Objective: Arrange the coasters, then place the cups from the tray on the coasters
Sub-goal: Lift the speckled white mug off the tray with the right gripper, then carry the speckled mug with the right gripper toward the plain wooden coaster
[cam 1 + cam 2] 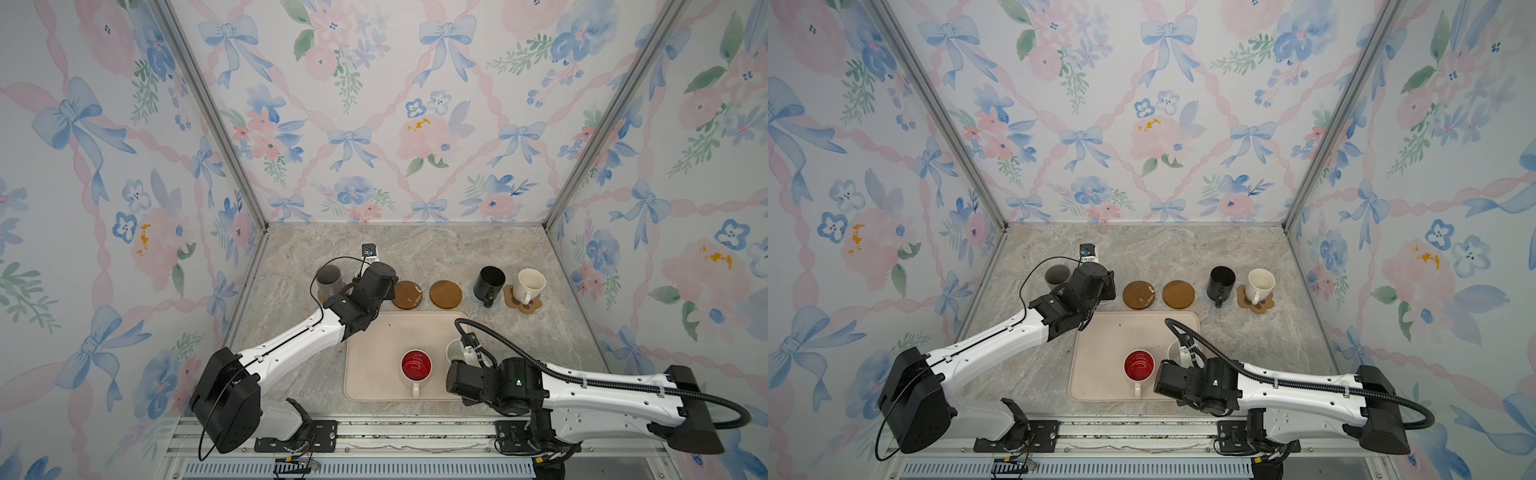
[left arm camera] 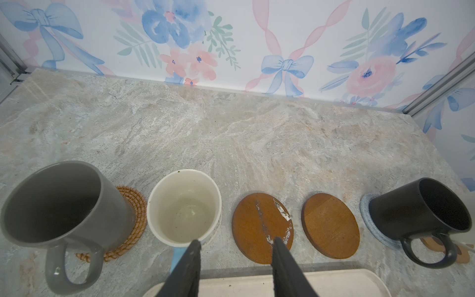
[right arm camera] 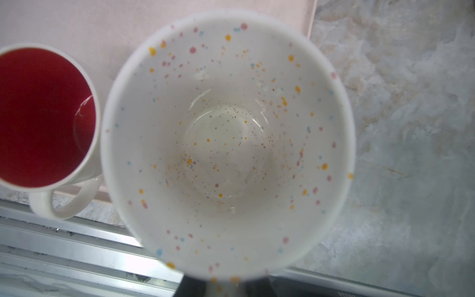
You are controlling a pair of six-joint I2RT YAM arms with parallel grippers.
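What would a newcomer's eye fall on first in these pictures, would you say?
Probably the bow-and-flower wallpaper on every wall, then the mug with the glossy red inside, standing on the beige tray at the front. Behind the tray, a scuffed brown coaster and a plain brown coaster lie bare side by side. The speckled mug fills the right wrist view.
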